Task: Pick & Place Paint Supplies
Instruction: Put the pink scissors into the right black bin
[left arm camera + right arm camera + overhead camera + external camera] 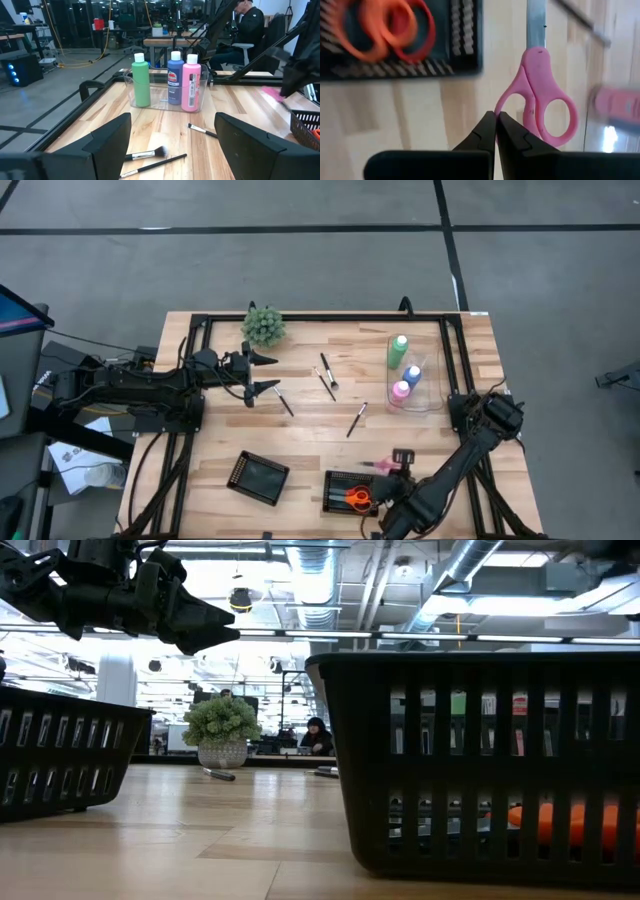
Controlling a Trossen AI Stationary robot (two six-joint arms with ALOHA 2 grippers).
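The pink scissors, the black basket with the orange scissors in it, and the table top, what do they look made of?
Pink scissors: handles look like smooth moulded plastic with a soft sheen; the blade looks like grey metal. Black basket: probably matte rigid plastic, with evenly moulded slats. Table top: pale wood planks with visible grain and seams, lightly sealed judging by faint reflections.

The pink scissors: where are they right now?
In the high view the pink scissors are held up over the table's front right, just beyond the black basket holding orange scissors; the right gripper, shut, is at their handle.
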